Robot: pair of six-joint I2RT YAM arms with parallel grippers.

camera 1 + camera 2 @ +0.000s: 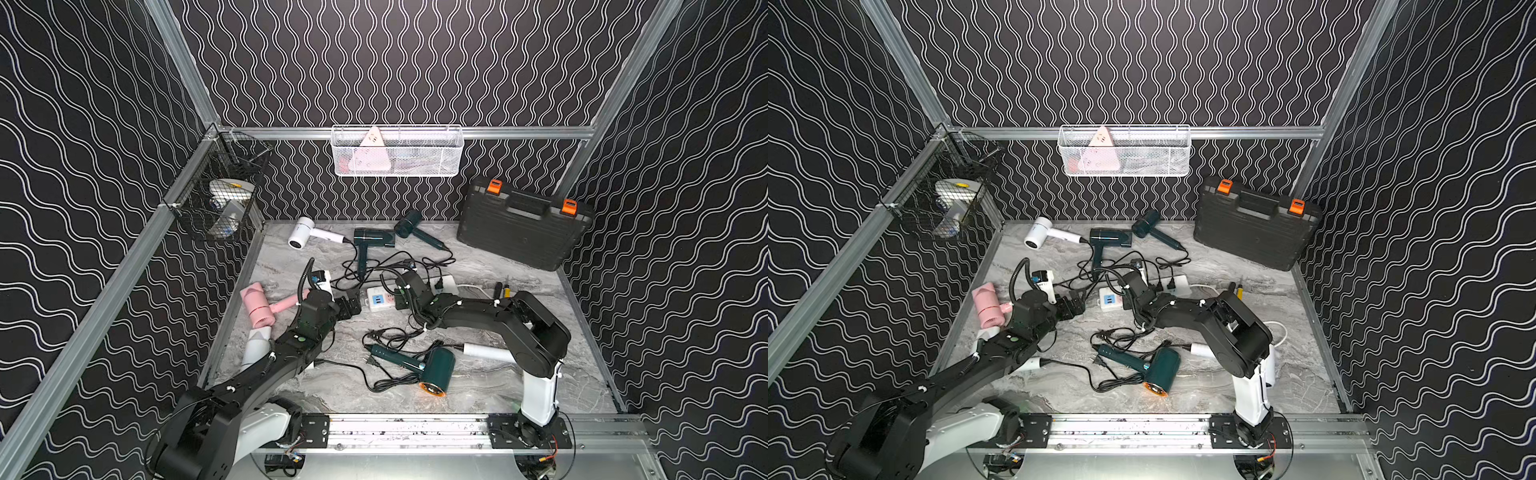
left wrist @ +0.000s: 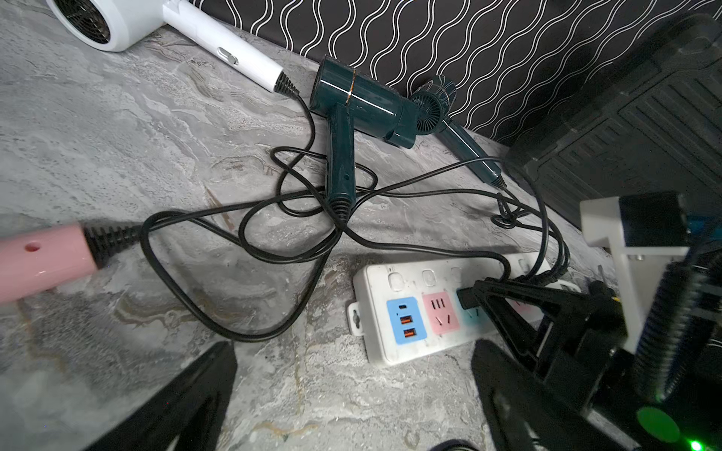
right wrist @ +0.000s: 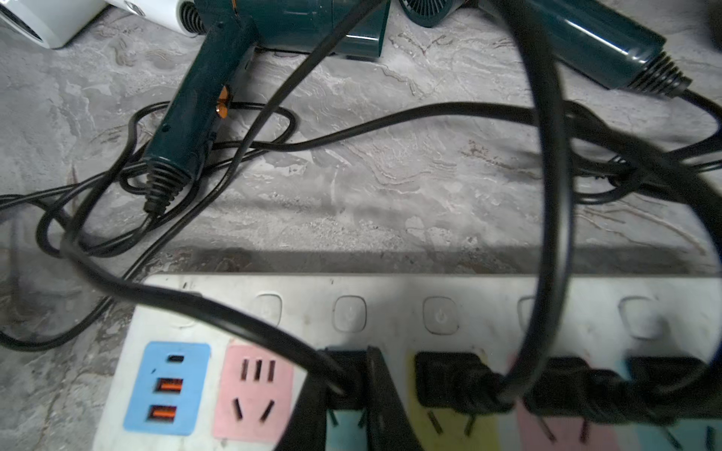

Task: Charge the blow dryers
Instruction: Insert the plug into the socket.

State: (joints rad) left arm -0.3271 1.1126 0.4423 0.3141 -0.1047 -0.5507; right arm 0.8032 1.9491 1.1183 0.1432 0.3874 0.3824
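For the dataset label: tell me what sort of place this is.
Probably a robot test cell, not a home: wave-patterned wall panels on an aluminium frame box in a marble-look tabletop, and a left arm and right arm bolt to a front rail.

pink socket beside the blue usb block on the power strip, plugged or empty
Empty: the pink socket on the power strip shows all its slots bare. The right gripper holds a black plug at the next socket.
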